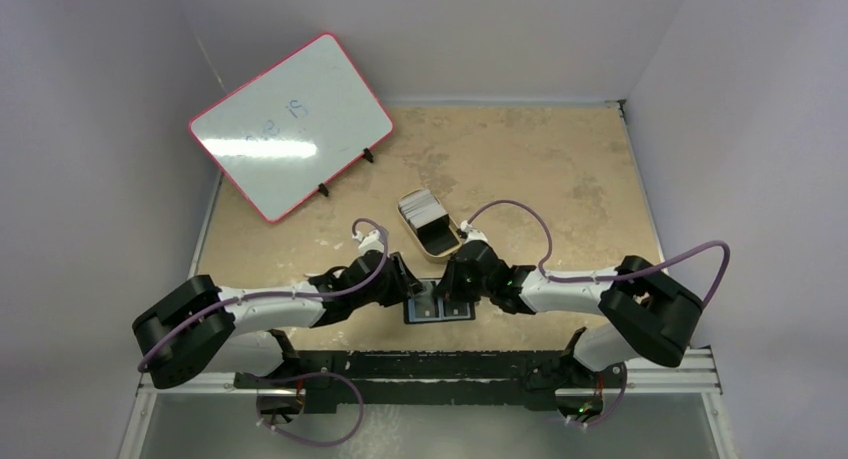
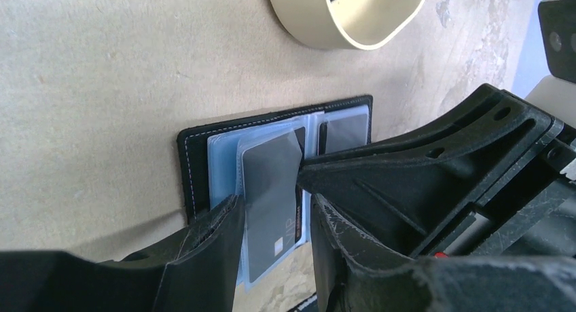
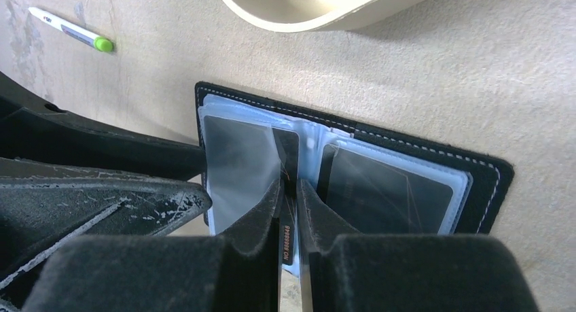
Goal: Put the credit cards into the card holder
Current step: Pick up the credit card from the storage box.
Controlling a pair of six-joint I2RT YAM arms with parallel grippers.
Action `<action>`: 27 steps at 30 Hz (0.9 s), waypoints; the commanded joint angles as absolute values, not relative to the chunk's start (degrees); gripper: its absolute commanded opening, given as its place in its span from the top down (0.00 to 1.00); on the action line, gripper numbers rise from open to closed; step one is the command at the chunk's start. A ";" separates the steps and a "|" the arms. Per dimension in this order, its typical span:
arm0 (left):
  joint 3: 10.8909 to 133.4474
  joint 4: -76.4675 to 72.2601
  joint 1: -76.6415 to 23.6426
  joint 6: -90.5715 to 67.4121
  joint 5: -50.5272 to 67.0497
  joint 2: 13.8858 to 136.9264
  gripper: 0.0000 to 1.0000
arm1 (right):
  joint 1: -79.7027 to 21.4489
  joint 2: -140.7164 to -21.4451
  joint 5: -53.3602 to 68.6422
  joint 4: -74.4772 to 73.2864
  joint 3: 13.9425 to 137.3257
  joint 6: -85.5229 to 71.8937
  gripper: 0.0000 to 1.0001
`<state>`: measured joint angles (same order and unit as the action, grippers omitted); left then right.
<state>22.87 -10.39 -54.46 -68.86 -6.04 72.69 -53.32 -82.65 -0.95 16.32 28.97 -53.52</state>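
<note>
Your right jaws were shut, their tips at the credit card (image 3: 286, 236) already in the left page of the card holder (image 3: 489, 183). Your left jaws stood open astride its left page, with the tin (image 3: 326, 13) beyond.

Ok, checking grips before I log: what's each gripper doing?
Left gripper: open, over the card holder, gripping nothing.
Right gripper: shut, its tips at the credit card already in the left page.

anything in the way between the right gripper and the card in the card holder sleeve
Nothing visible blocks it. The right gripper is shut, its tips at the card already in a clear sleeve of the open card holder. The left gripper straddles that sleeve, off the right gripper's path.
</note>
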 commanded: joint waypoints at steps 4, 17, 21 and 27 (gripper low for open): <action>23.05 -21.18 -55.02 -71.44 -0.82 71.16 0.61 | -53.88 -77.93 -5.15 14.99 28.50 -54.43 0.87; 22.33 -26.37 -55.09 -71.75 -0.24 72.42 0.61 | -53.95 -73.29 -6.33 12.86 27.23 -56.26 0.86; 22.80 -26.28 -55.04 -71.48 -0.35 73.13 0.61 | -53.88 -69.80 -7.76 9.02 27.36 -55.78 0.85; 24.78 -25.04 -55.10 -70.22 -0.75 74.47 0.61 | -53.88 -65.76 -9.58 6.68 27.13 -55.47 0.82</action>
<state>22.59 -23.11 -54.83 -71.31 -0.62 73.63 -53.63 -68.01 -6.55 8.97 27.62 -55.02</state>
